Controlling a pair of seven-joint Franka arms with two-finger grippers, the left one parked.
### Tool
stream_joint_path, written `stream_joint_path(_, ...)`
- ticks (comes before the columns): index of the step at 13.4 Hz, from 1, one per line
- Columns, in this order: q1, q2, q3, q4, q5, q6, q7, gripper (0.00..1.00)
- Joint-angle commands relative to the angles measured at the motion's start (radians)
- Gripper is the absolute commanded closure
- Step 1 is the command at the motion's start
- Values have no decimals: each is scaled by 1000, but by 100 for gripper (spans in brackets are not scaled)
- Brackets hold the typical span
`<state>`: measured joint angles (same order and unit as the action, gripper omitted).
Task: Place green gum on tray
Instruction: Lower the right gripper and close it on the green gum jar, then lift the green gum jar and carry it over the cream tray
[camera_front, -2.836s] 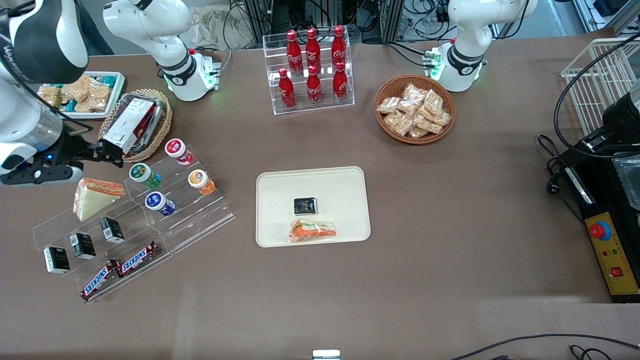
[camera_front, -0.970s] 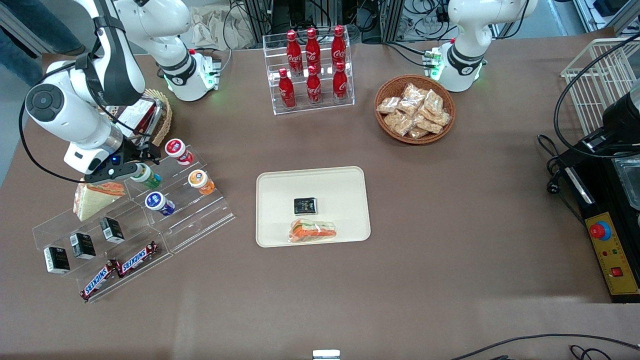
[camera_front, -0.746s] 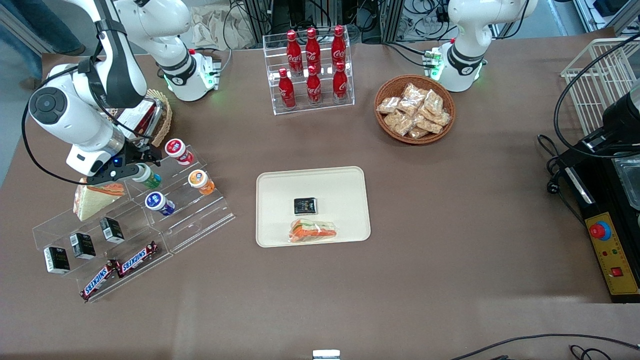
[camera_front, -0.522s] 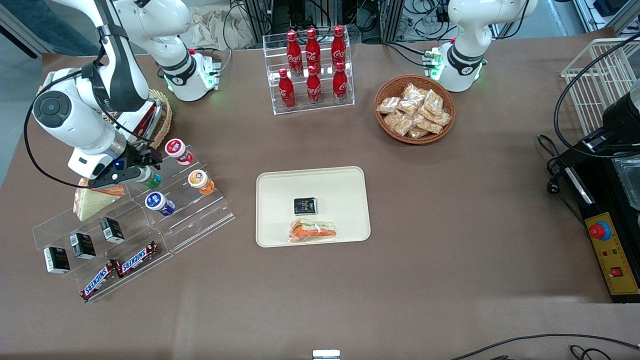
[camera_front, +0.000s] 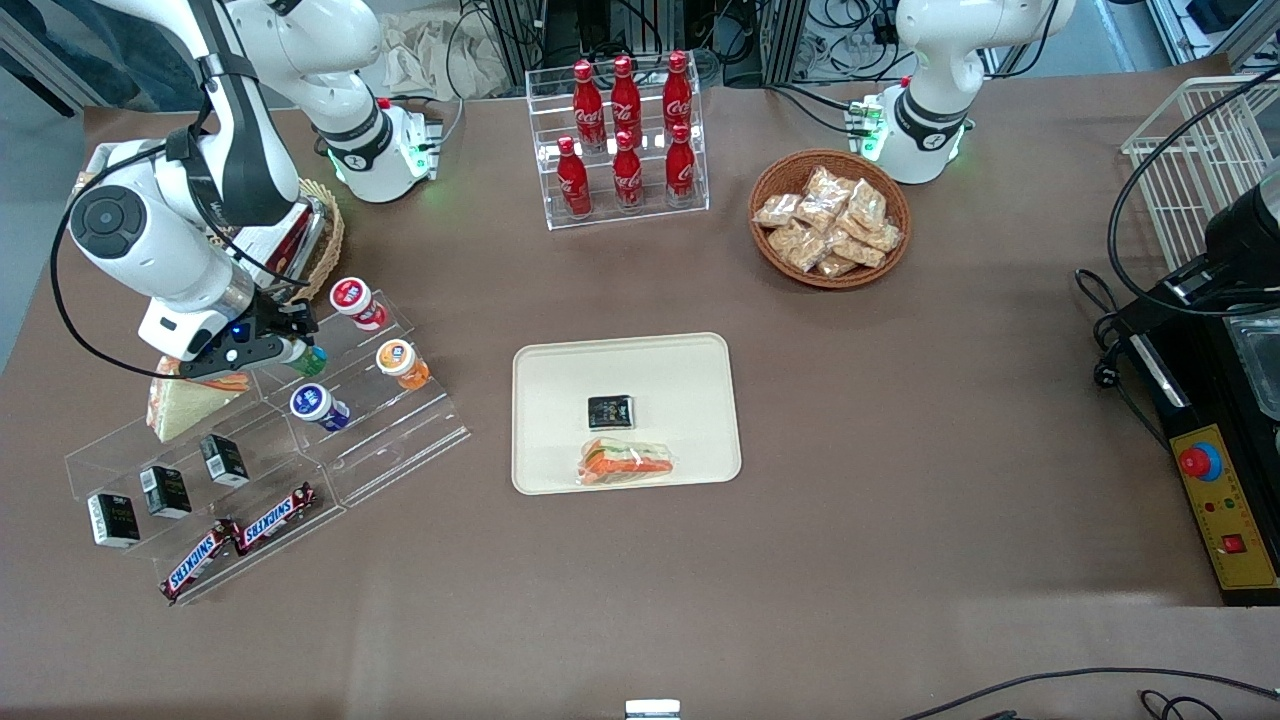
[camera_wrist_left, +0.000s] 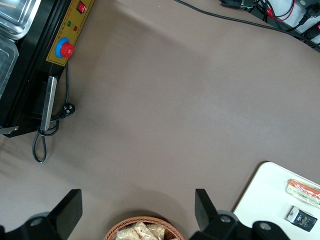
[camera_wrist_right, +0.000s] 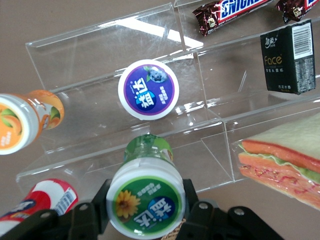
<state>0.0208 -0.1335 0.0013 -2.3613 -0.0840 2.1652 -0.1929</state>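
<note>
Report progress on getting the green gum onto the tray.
Done: the gripper has reached the clear display stand. In hand: its fingers sit at both sides of the green gum lid; lift-off isn't evident. Left: carry it to the tray, which holds only a sandwich and a black packet.

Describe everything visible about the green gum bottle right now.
The green gum is a small round bottle with a translucent green body and a white lid whose green label shows a yellow flower. It sits tilted on the clear acrylic stepped rack, lid toward the wrist camera, one step above the blue gum bottle. The gripper is at its lid, one finger on each side.
</note>
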Motion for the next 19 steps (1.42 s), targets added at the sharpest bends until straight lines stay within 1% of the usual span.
stream_joint_path(1,-2,-8,-3,-6,-22,12,-6,53)
stream_joint_path(5,-2,-32,-4,25,-14,2,-39,53)
stream_joint_path(7,5,-32,-9,114,1,-88,-34,53)
stream_joint_path(8,10,-26,-7,164,38,-140,-25,53)
stream_joint_path(9,22,-25,-4,184,80,-157,-20,53)
stream_joint_path(10,36,-25,-3,189,107,-159,9,54)
stream_joint_path(13,109,-12,20,212,121,-179,211,54)
stream_joint_path(14,122,-9,58,224,127,-180,283,54)
stream_joint_path(15,154,0,80,234,131,-180,387,54)
stream_joint_path(16,198,14,82,246,132,-180,474,53)
stream_joint_path(19,276,86,82,310,133,-180,613,53)
